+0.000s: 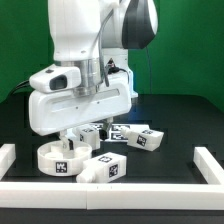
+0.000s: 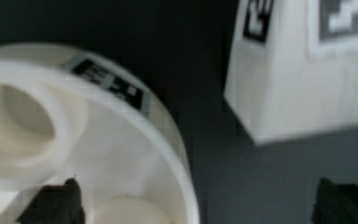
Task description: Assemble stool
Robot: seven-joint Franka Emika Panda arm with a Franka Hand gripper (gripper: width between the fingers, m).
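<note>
Round white plastic stool seat (image 2: 131,140) sits under the two-finger gripper (image 2: 204,197), jaws apart, empty. Likely seat-grasp step; next: drop, close on rim.

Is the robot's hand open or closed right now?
Open: in the wrist view the hand shows its dark fingertips wide apart, gripping nothing.

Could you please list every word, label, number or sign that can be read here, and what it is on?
No words, numbers or brands: none can be read.
Seat: square black-and-white marker tags, patterns only.
Legs: the same tags, no letters.
Wrist view: tags blurred.
</note>
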